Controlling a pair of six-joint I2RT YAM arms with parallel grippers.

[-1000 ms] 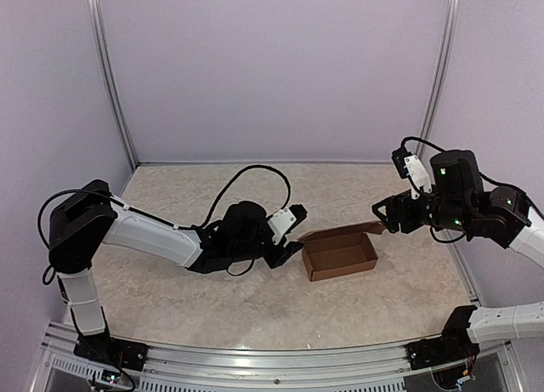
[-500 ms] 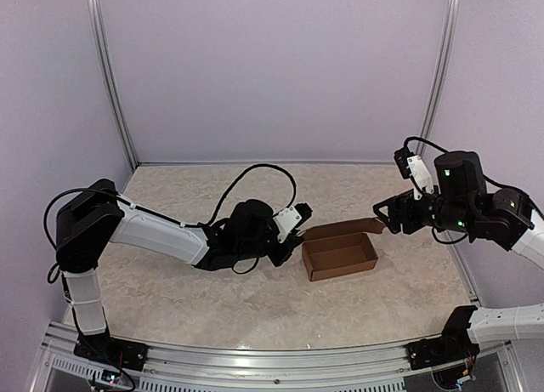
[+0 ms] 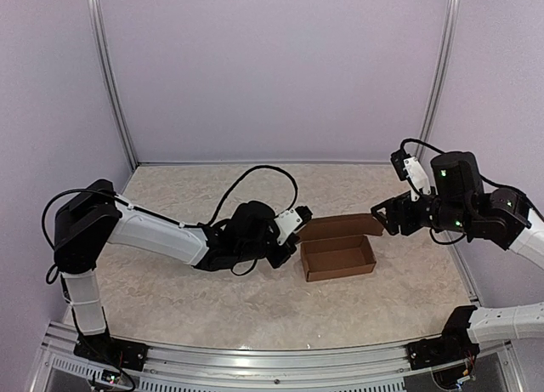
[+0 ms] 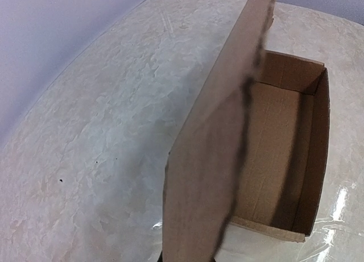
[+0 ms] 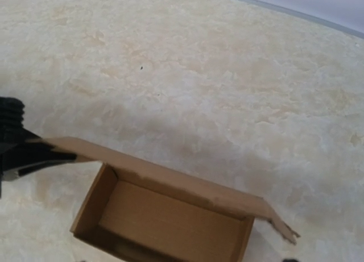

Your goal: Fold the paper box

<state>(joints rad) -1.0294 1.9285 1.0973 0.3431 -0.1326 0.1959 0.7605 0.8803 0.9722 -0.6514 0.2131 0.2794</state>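
The brown paper box (image 3: 338,258) lies open on the table between the arms, its long lid flap (image 3: 342,227) raised along the far side. My left gripper (image 3: 295,229) is shut on the left end of that flap. In the left wrist view the flap (image 4: 219,137) slants broadly up the frame and hides the fingers, with the box's inside (image 4: 281,159) to its right. My right gripper (image 3: 382,218) hangs open just past the flap's right end, not touching it. The right wrist view looks down on the box (image 5: 165,225) and flap (image 5: 170,179).
The beige marbled table top (image 3: 212,298) has lilac walls behind and on both sides. A metal rail (image 3: 272,362) runs along the near edge. The left arm's black cable (image 3: 255,175) loops above its wrist.
My left gripper has shut on the left end of the lid flap, and the flap now stands a little higher. The right gripper has hardly moved.
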